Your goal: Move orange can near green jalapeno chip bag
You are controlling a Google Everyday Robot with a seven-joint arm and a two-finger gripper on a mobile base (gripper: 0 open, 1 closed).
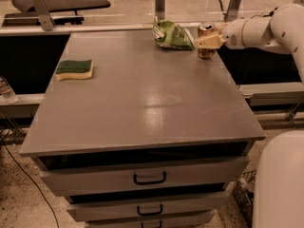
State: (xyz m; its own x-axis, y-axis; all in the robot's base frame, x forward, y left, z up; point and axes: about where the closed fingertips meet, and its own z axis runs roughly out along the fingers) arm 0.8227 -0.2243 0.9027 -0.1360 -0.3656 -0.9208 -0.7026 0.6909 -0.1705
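The orange can [205,31] stands upright at the far right of the grey table [142,99], its base at or just above the tabletop. The green jalapeno chip bag [173,34] lies crumpled just left of it, a small gap between them. My gripper [208,42] reaches in from the right on a white arm. Its pale fingers [211,42] are open around the middle of the can, and hide part of the can's side.
A green-and-yellow sponge [74,69] lies at the table's left side. The table's right edge runs just beside the can. Metal posts [160,2] stand behind the table's far edge. Drawers with handles [149,178] sit below the front edge.
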